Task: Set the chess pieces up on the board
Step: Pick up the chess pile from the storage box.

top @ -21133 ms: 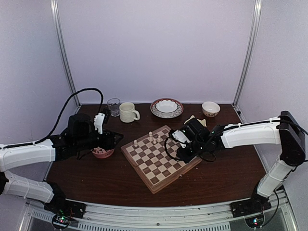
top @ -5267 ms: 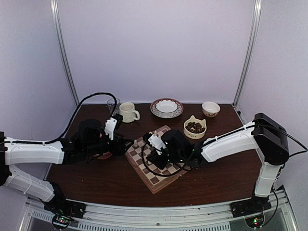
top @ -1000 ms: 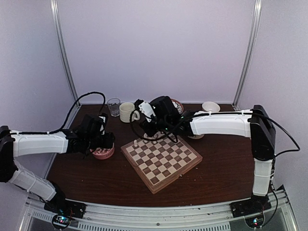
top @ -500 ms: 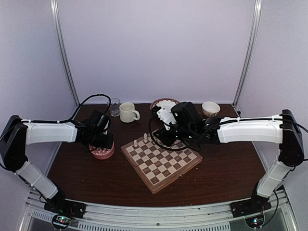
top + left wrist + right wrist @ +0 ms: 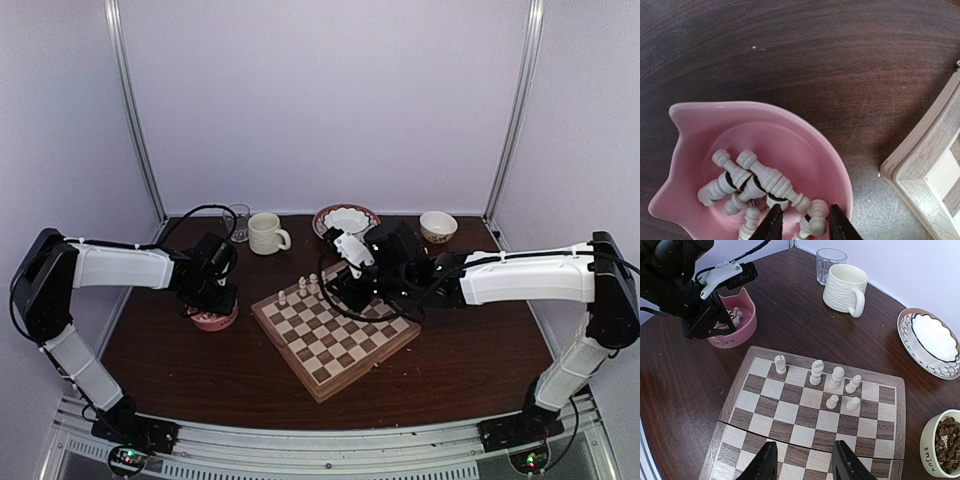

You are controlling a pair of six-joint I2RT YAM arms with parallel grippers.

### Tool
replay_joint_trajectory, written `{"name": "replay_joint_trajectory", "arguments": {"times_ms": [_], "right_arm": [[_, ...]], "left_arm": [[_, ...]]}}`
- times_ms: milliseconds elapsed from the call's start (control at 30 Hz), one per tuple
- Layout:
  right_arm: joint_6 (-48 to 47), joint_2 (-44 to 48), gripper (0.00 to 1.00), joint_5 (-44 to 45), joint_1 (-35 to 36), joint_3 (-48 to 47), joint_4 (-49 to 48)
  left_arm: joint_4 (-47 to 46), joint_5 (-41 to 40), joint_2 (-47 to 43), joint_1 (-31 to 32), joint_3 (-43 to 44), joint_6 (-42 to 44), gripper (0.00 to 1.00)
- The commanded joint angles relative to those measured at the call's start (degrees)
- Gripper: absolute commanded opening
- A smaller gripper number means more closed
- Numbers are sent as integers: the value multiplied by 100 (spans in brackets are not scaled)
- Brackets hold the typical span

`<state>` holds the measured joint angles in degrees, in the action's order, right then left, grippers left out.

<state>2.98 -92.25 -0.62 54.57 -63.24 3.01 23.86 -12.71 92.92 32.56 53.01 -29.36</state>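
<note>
Pale lilac walls (image 5: pixel 320 100) enclose a dark wooden table (image 5: pixel 200 370). From above, the board (image 5: pixel 335 335) lies mid-table, turned on the diagonal, with a few chess pieces (image 5: pixel 305 285) standing near its far-left corner. The left gripper (image 5: pixel 208 300) dips into a pink bowl (image 5: pixel 213 320) left of the board. The right gripper (image 5: pixel 338 290) hangs over the board's far part.

The left wrist view best shows the bowl's contents: cream pieces lying in a heap. One pawn (image 5: pixel 814 224) sits between the fingers, which stand narrowly apart; whether they pinch it I cannot tell. The grip would go best squarely on the pawn, followed by a straight lift clear of its neighbours.

Only the right wrist view gives the count: six pieces upright on the far squares. Its fingers stand apart, holding nothing.
</note>
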Motion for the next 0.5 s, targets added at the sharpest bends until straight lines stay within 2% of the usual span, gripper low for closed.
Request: {"name": "replay_joint_trajectory", "arguments": {"times_ms": [0, 467], "right_arm": [[-15, 111, 40, 36, 24, 40, -137], [-26, 75, 40, 150, 17, 23, -140]], "left_arm": [[90, 207, 180, -21, 218, 121, 33], [291, 155, 234, -21, 310, 71, 21]]}}
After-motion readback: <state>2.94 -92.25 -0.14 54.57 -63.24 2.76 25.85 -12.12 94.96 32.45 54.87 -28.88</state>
